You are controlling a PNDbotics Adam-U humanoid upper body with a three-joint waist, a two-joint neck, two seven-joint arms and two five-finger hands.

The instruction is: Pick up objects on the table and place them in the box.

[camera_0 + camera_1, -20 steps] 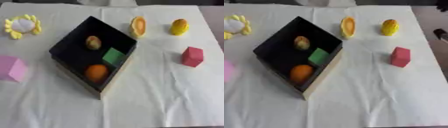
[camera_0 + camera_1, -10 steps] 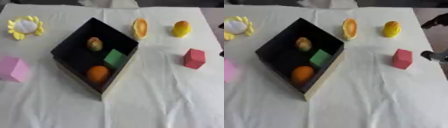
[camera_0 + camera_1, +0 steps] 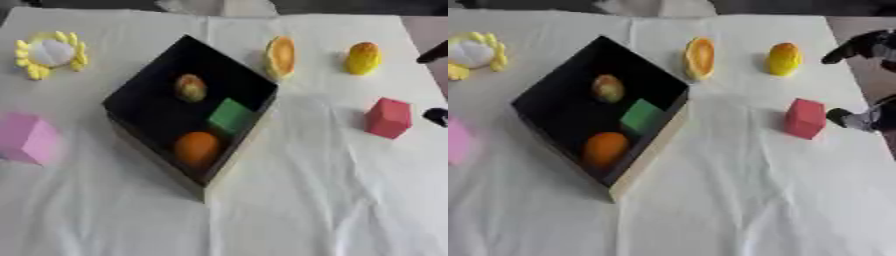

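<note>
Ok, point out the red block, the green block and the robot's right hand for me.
Red block (image 3: 805, 118): right eye view, middle of its front face.
Green block (image 3: 642, 116): right eye view, its top face, inside the box.
Right hand (image 3: 857, 119): right eye view, on a finger beside the red block.

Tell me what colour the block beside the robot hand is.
Red; the block shows best in the right eye view, beside the right robot hand.
</note>
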